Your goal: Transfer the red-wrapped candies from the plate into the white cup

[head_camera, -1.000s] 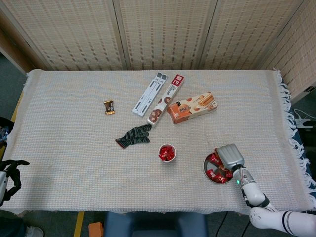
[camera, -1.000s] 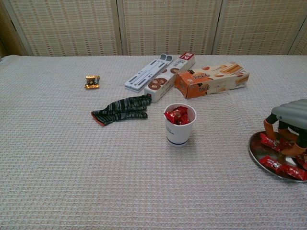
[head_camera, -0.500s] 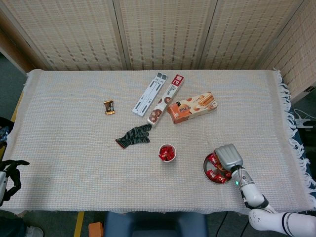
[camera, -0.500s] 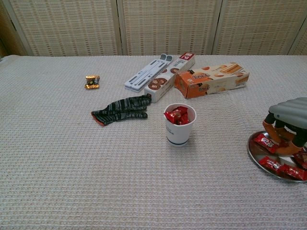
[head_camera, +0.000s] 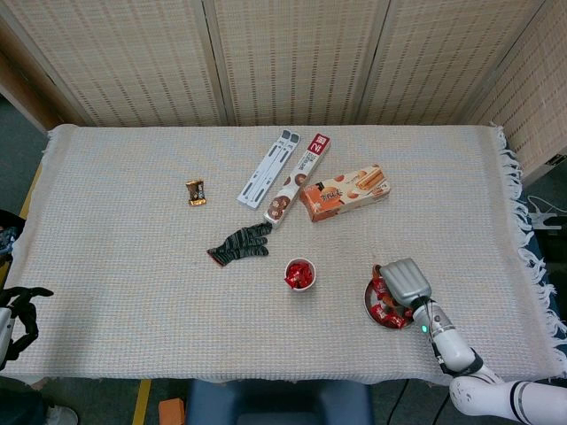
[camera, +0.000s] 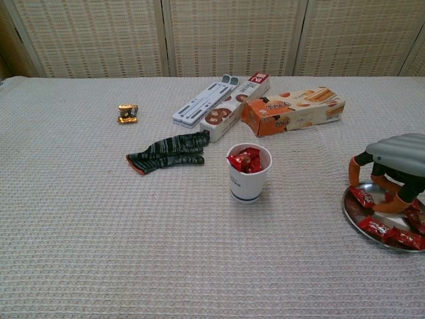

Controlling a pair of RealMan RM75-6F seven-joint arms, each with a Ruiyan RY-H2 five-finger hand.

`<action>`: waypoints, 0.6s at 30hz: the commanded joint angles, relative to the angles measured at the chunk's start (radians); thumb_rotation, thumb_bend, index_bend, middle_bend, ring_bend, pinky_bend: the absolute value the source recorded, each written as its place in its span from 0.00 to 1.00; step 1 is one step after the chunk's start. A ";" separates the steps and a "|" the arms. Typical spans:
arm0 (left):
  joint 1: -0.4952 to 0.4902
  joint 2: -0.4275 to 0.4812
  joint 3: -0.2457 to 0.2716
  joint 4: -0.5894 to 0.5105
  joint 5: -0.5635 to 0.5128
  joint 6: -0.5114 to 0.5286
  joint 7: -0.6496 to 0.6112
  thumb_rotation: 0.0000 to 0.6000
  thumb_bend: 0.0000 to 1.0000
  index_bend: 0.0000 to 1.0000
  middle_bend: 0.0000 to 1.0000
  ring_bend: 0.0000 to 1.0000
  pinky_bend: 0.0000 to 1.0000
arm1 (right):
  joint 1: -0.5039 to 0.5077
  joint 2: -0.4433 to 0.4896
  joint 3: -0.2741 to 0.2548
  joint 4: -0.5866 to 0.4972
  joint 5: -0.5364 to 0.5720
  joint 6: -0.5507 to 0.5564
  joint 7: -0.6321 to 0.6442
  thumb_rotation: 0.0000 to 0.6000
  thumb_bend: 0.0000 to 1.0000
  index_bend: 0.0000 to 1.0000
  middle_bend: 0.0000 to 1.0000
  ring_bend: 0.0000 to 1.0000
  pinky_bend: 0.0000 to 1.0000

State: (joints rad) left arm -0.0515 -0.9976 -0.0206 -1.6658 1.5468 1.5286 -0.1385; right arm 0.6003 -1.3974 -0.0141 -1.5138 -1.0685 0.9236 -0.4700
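Change: the right hand [camera: 392, 174] has shifted toward the left rim of the round metal plate [camera: 353, 216], fingers [camera: 354, 169] still down among the red-wrapped candies [camera: 377, 227]; it grips nothing.

Left hand [head_camera: 19, 312]: off the table's near-left corner, fingers apart, holding nothing.

Gold-brown wrapped sweet [camera: 127, 113]: left of centre, toward the far edge.

Dark striped knit glove [camera: 168, 151]: flat, centre-left.

White-grey slotted bar [camera: 205, 100] and long red-and-white biscuit box [camera: 235, 106]: side by side, far centre.

White paper cup [camera: 249, 173]: upright at centre, red candies inside, apart from the plate.

Orange biscuit carton [camera: 292, 111]: beyond the cup.

Plate: near-right, candies remaining on it.
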 commanded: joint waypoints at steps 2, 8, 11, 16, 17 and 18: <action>0.000 0.000 -0.001 0.000 -0.002 0.000 -0.002 1.00 0.42 0.35 0.26 0.27 0.28 | -0.001 -0.008 0.000 0.013 0.001 -0.009 0.003 1.00 0.18 0.39 0.82 0.82 1.00; 0.000 0.001 0.000 0.000 0.001 0.000 -0.004 1.00 0.42 0.34 0.26 0.27 0.28 | -0.002 -0.020 0.000 0.030 0.007 -0.020 0.001 1.00 0.18 0.48 0.82 0.82 1.00; -0.001 0.001 0.001 0.000 -0.001 -0.003 -0.004 1.00 0.42 0.35 0.26 0.27 0.28 | -0.004 -0.023 0.001 0.031 0.000 -0.019 0.005 1.00 0.19 0.54 0.82 0.82 1.00; 0.000 0.001 -0.001 0.000 -0.001 0.000 -0.005 1.00 0.42 0.35 0.26 0.27 0.28 | -0.009 -0.028 0.003 0.034 -0.015 -0.008 0.012 1.00 0.22 0.63 0.82 0.82 1.00; 0.000 0.001 0.000 0.000 0.000 0.001 -0.005 1.00 0.42 0.35 0.26 0.27 0.28 | -0.010 -0.028 0.004 0.034 -0.017 -0.006 0.013 1.00 0.23 0.65 0.82 0.82 1.00; 0.001 0.002 0.000 0.000 0.000 0.001 -0.005 1.00 0.42 0.35 0.26 0.27 0.28 | -0.011 -0.028 0.005 0.035 -0.017 -0.005 0.014 1.00 0.23 0.67 0.82 0.82 1.00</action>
State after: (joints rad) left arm -0.0510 -0.9961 -0.0208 -1.6654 1.5465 1.5292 -0.1434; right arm 0.5895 -1.4257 -0.0089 -1.4793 -1.0859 0.9183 -0.4559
